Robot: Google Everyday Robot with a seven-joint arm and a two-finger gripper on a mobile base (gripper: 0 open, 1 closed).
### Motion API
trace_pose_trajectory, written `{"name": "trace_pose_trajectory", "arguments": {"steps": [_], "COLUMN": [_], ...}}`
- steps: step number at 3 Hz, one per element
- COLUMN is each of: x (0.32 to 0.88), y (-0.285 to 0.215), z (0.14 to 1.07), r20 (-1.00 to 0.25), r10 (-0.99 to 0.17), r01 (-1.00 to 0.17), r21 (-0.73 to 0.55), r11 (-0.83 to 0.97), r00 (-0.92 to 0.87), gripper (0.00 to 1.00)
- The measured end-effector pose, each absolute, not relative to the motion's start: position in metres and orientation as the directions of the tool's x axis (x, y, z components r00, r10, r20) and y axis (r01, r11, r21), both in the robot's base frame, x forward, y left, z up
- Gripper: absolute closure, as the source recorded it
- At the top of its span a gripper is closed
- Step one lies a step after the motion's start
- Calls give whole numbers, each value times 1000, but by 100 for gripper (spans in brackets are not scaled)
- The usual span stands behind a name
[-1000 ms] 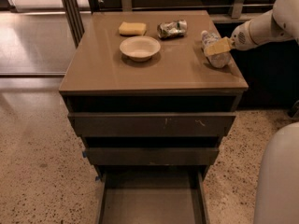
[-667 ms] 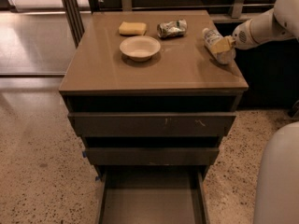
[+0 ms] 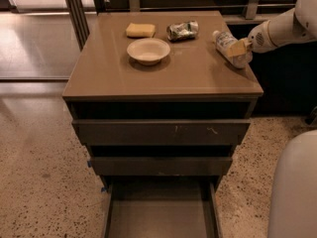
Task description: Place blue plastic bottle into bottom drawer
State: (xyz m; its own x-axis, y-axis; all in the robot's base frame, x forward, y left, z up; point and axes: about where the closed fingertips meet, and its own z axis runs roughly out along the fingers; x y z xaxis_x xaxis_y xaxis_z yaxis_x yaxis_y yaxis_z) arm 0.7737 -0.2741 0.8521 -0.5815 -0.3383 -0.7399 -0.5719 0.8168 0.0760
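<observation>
The blue plastic bottle (image 3: 225, 43) is at the right edge of the cabinet top (image 3: 163, 76), tilted with its white cap toward the back left. My gripper (image 3: 239, 49) reaches in from the right on its white arm (image 3: 282, 29) and is shut on the bottle's lower half, with a tan finger (image 3: 239, 47) across it. I cannot tell whether the bottle still touches the top. The bottom drawer (image 3: 159, 217) is pulled open at the foot of the cabinet, and its grey floor is bare.
A white bowl (image 3: 148, 50), a yellow sponge (image 3: 140, 30) and a crushed silvery-green can (image 3: 182, 30) sit on the cabinet top. Two drawers (image 3: 161, 132) above the bottom one stand slightly out. My white base (image 3: 294, 187) is at the lower right. Metal posts (image 3: 74, 4) stand at the back left.
The gripper and the bottle have shifted slightly to the right and up at the cabinet's right edge. The bottle is a little more tilted. Nothing else has moved.
</observation>
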Motion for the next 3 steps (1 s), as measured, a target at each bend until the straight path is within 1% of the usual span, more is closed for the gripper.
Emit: {"name": "trace_pose_trajectory", "arguments": {"steps": [1, 2, 3], "x": [753, 695, 646], "y": [-275, -291, -311], "z": [868, 897, 906], "r20": [-764, -812, -837], "r10": [-332, -236, -75], "r01": [-631, -681, -654], "r21": [125, 248, 364], "r11": [766, 689, 664], "r00": [-554, -535, -542], "gripper": [100, 100, 100]}}
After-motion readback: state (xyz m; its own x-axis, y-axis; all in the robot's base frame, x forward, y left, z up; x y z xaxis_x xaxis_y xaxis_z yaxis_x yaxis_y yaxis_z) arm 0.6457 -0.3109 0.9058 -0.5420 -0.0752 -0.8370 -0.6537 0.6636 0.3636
